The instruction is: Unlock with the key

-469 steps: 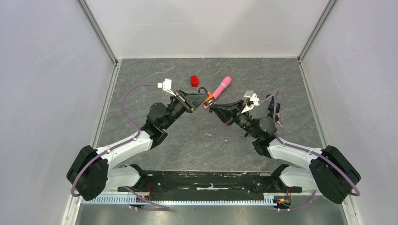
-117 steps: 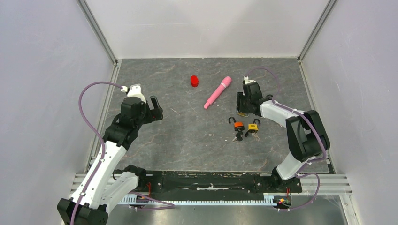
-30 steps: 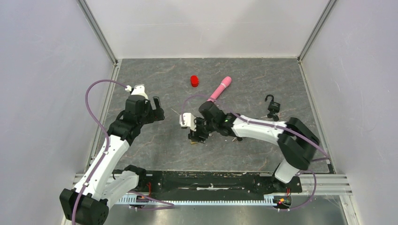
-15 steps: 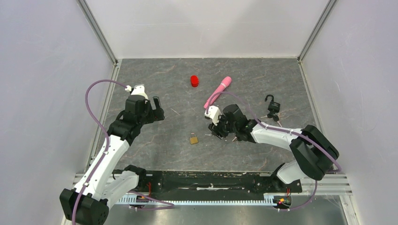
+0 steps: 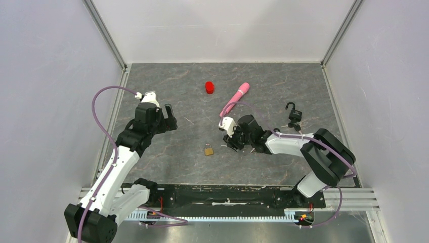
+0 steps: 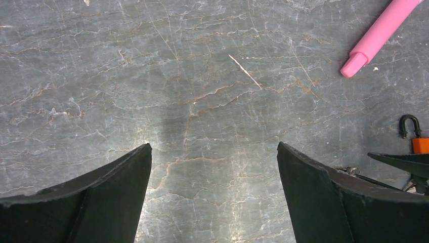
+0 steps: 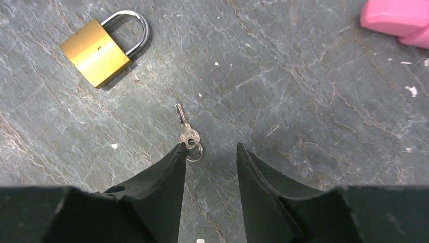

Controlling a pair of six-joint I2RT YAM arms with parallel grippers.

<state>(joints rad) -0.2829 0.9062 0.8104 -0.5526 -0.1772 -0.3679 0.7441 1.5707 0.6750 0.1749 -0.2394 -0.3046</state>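
A brass padlock [image 7: 97, 50] with a steel shackle lies flat on the grey table, also seen from above [image 5: 208, 150]. A small silver key [image 7: 185, 130] on a ring lies just right of it. My right gripper [image 7: 210, 148] hovers low over the key with its jaws partly apart and nothing between them. Its left fingertip [image 7: 178, 152] touches the key ring. From above, that right gripper [image 5: 231, 143] sits right of the brass padlock. My left gripper [image 6: 212, 148] hangs wide open and empty over bare table at the left [image 5: 171, 120].
A pink pen [image 5: 234, 99] lies behind the right gripper and a red cap [image 5: 209, 87] further back. A black padlock with keys [image 5: 293, 114] sits at the right. An orange padlock [image 6: 418, 144] shows at the left wrist view's right edge. White walls enclose the table.
The right gripper moved right, off the brass padlock, which now lies uncovered on the table. Its jaws narrowed. The left arm stayed still over the last second.
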